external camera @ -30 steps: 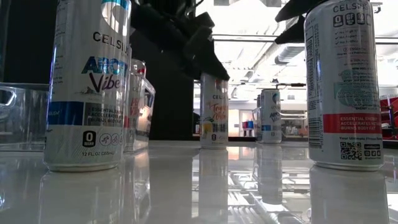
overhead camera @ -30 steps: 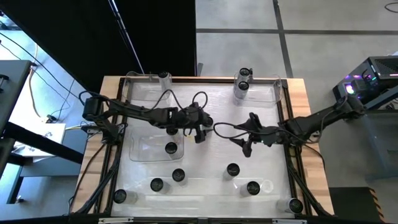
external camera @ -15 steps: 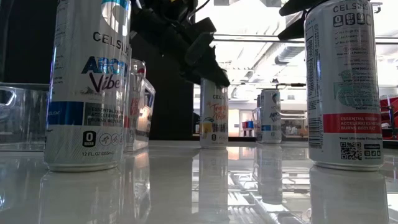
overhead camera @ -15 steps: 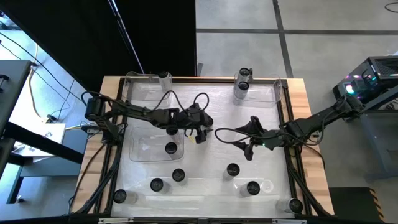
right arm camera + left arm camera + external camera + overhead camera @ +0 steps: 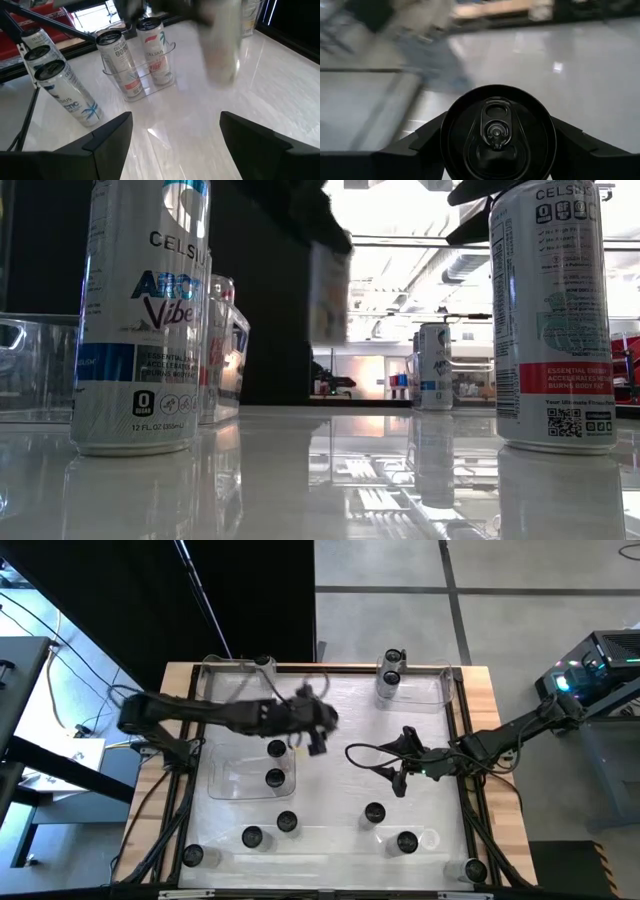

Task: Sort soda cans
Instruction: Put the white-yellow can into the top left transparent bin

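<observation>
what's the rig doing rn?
Sorting soda cans. The left gripper has a can clamped between its fingers and holds it clear of the table, near the table's middle. The right gripper hangs open to the right of it, holding nothing. Two cans stand in the clear tray on the left; others stand loose along the near edge.

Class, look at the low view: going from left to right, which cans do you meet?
Blue-labelled can → can in the clear tray → blurred can lifted off the table → small far can → red-banded can.
</observation>
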Controlling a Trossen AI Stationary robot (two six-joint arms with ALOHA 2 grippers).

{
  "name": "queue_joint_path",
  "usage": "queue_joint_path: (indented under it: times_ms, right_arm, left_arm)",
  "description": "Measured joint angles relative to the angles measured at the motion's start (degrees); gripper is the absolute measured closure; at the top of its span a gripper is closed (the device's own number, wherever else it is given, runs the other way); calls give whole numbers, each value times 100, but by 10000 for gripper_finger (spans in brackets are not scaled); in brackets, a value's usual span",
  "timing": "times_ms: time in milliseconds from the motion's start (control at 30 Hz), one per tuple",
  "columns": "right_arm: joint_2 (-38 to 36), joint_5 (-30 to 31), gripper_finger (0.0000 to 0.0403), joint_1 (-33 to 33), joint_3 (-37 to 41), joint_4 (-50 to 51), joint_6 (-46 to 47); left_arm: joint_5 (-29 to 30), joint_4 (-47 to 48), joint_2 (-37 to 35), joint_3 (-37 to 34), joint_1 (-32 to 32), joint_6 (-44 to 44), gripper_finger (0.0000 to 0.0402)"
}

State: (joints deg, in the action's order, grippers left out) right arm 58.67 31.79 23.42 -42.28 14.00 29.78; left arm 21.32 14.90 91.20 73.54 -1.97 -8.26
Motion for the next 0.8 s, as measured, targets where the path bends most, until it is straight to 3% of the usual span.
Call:
queue_joint_path:
  times_ms: [300, 500, 800]
  right_arm:
    - [0, 238, 107, 0, 0, -2, -18]
    - [0, 273, 107, 0, 0, -9, -20]
    - [13, 263, 107, 0, 0, -11, -20]
  left_arm:
    - [621, 1558, -2129, 44, -571, 192, 154]
    - [1063, 2630, -2900, 28, -1081, 530, 154]
    - [938, 1850, -3537, -1617, -2123, 760, 154]
